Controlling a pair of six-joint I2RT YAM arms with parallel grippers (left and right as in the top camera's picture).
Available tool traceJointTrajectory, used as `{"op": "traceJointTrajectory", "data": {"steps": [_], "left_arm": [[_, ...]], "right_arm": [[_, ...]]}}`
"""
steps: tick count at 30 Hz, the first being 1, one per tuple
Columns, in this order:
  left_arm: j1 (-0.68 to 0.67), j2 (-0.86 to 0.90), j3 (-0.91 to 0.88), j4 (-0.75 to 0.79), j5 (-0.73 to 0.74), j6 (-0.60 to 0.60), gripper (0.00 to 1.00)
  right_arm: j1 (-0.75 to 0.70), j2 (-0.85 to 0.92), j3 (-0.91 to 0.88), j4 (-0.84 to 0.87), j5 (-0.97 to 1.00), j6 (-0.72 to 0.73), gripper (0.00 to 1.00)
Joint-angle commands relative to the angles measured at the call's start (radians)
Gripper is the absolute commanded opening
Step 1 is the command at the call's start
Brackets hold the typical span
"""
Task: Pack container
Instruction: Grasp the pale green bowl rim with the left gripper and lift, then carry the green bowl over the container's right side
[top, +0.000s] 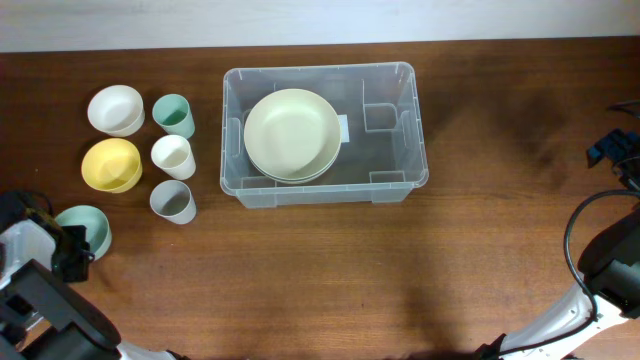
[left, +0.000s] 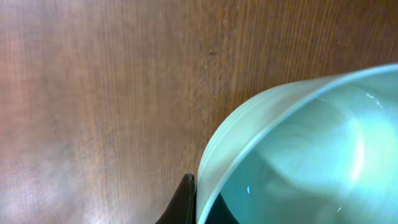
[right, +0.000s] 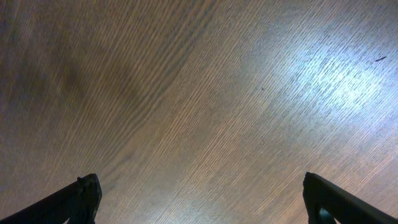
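Teal bowl (left: 298, 155): is filling the left wrist view, its rim sitting against one dark fingertip; it is lying at the near left of the scene.
Table (top: 400, 270): is carrying every item.
Container (top: 418, 130): is standing open at the far centre.
Plates (top: 291, 133): two pale green ones, as far as can be told, are lying stacked in the container's left half.
Loose bowls: a white bowl (top: 115, 108) and a yellow bowl (top: 110, 164) are waiting at the far left.
Cups: a teal cup (top: 173, 114), a white cup (top: 172, 156) and a grey cup (top: 172, 201) are standing in a column just left of the container.
Left claw (top: 76, 248): is clenching on the teal bowl's rim.
Right claw (right: 199, 190): is hanging released, grasping nothing, over bare wood at the right.
Progress: judged early; only the plates are packed, while three bowls and three cups are remaining outside.
Container relative to claw: is lying well apart from the left claw, farther and to its right, beyond the cups.
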Motion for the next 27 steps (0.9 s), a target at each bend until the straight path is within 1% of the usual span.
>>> {"op": "traceJointTrajectory", "data": {"steps": [1, 9, 12, 14, 17, 20, 27], "left_arm": [[0.004, -0.002, 0.093, -0.042, -0.049, 0.025, 0.01], [-0.004, -0.094, 0.334, -0.181, -0.053, 0.047, 0.01], [-0.044, -0.158, 0.401, -0.19, -0.021, 0.047, 0.01], [-0.103, -0.202, 0.435, -0.174, 0.02, 0.047, 0.01], [-0.236, -0.25, 0.457, -0.096, 0.085, 0.056, 0.01], [-0.419, -0.262, 0.457, 0.05, 0.148, 0.092, 0.01], [-0.853, -0.171, 0.457, 0.344, 0.148, 0.092, 0.01]], "right_arm": [[-0.001, -0.006, -0.003, 0.0, 0.008, 0.008, 0.99], [-0.001, -0.006, -0.003, 0.0, 0.008, 0.008, 0.99], [-0.001, -0.006, -0.003, 0.0, 0.008, 0.008, 0.99], [-0.001, -0.006, -0.003, 0.0, 0.008, 0.008, 0.99], [-0.001, -0.006, -0.003, 0.0, 0.008, 0.008, 0.99], [-0.001, -0.006, -0.003, 0.0, 0.008, 0.008, 0.99], [-0.001, -0.006, -0.003, 0.0, 0.008, 0.008, 0.99]]}}
